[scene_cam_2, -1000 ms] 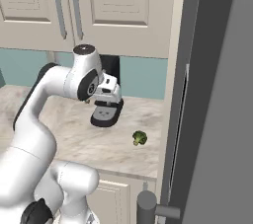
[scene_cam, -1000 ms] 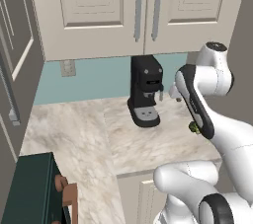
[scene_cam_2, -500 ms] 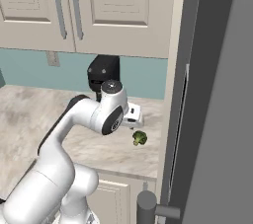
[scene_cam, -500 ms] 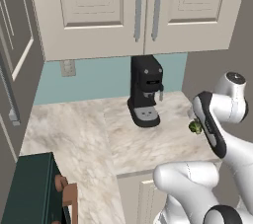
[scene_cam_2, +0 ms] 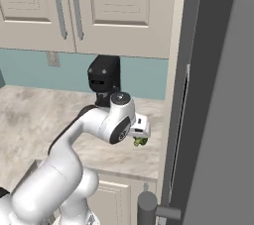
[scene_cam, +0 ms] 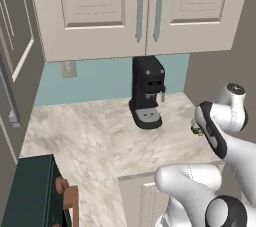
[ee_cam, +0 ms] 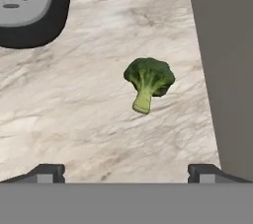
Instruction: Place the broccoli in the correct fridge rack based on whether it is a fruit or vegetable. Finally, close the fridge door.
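Hand view: broccoli (ee_cam: 148, 82) on marbled counter (ee_cam: 89, 114) beside grey wall, gripper (ee_cam: 126, 171) spread wide above.

Counter (ee_cam: 74, 109): polished veined marble. Broccoli (ee_cam: 148, 81): matt, bumpy. Coffee machine (scene_cam: 146, 96): black plastic w/ slight gloss.

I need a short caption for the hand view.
Open pincer above the broccoli on the marble counter.
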Tool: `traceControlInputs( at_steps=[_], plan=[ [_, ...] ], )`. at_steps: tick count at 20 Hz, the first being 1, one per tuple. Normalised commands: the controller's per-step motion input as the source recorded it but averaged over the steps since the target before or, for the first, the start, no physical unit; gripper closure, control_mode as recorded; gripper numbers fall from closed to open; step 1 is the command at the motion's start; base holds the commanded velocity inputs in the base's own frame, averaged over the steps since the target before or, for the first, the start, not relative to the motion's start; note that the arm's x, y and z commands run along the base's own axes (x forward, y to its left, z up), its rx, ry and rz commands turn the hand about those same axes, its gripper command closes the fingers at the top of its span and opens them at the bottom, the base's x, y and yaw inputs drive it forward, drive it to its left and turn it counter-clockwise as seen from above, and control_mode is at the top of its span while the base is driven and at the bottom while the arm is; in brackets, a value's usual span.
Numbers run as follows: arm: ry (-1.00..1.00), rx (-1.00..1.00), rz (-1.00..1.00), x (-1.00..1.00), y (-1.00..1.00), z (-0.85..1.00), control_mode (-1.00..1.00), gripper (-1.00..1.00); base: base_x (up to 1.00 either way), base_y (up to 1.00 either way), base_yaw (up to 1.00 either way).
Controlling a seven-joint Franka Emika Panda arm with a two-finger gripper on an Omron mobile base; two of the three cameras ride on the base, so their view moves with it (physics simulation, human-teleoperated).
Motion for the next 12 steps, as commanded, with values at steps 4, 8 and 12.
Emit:
traceControlInputs(
  at_steps=[4,8,12],
  plan=[
    [0.02,-0.02,-0.02,0.32,0.00,-0.36,-1.00,-1.00,0.00,0.00,0.00],
    [0.05,0.00,-0.01,0.09,-0.07,-0.38,-1.00,-1.00,0.00,0.00,0.00],
    [0.04,0.00,-0.01,0.13,-0.10,-0.31,-1.00,-1.00,0.00,0.00,0.00]
  ],
)
